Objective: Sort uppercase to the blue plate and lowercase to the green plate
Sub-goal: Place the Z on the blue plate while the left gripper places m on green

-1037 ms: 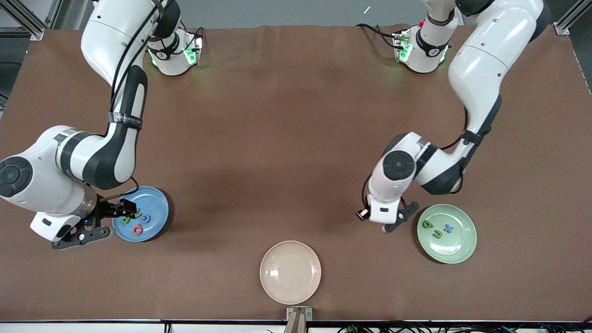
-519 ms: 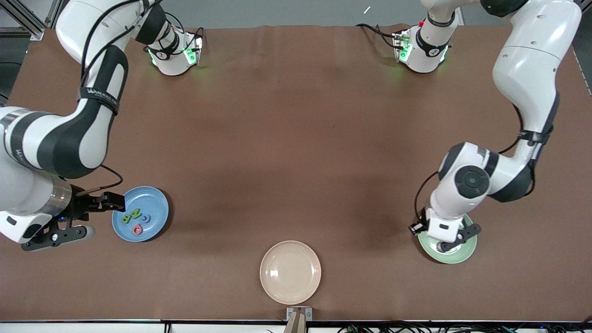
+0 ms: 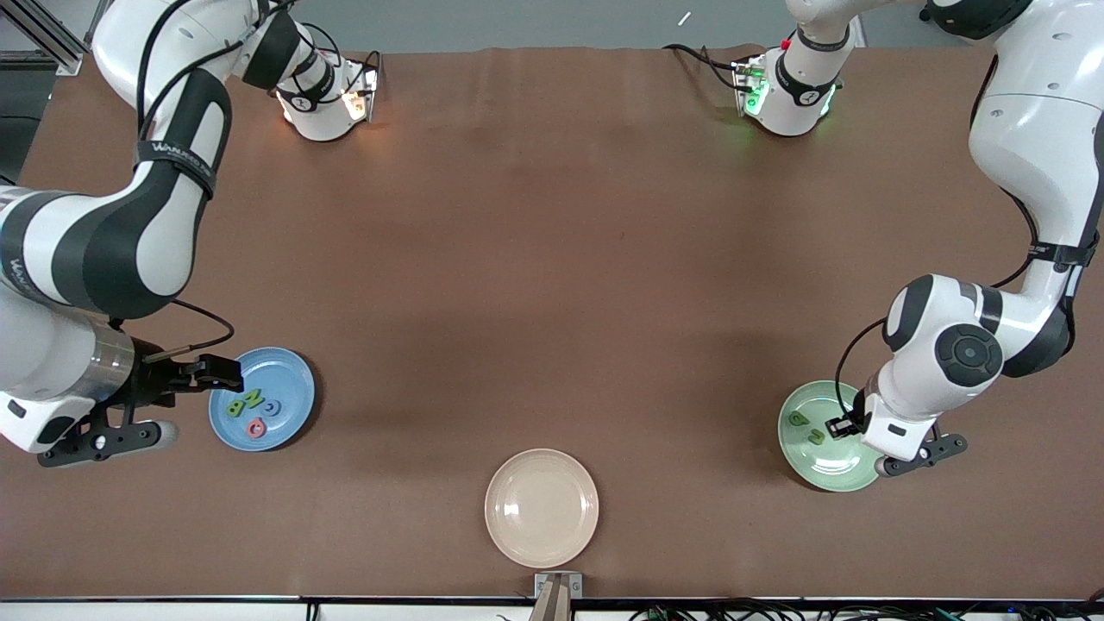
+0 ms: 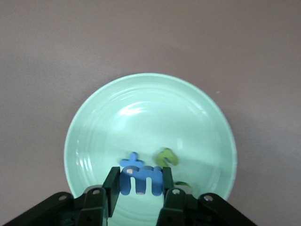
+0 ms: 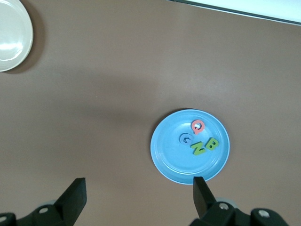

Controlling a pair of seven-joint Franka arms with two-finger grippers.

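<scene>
Over the green plate (image 3: 806,457) at the left arm's end: left gripper (image 4: 139,181) pinching a blue m (image 4: 141,179), its wrist covering part of the plate and the blue x (image 4: 131,163) from the front camera.
Showing in the front view only two green lowercase letters (image 3: 807,428); in the left wrist view, one of these cut off by a finger (image 4: 172,197). Above the table beside the blue plate (image 3: 293,398), at the right arm's end: right gripper (image 5: 139,194), jaws spread wide, holding nothing. Lying on the blue plate, close together: blue G (image 5: 186,139), green B (image 5: 211,144), green N (image 5: 199,148), pink-red Q (image 5: 197,125). Near the front edge, between the two: a bare beige plate (image 3: 542,507), with open brown table (image 3: 552,259) all around.
</scene>
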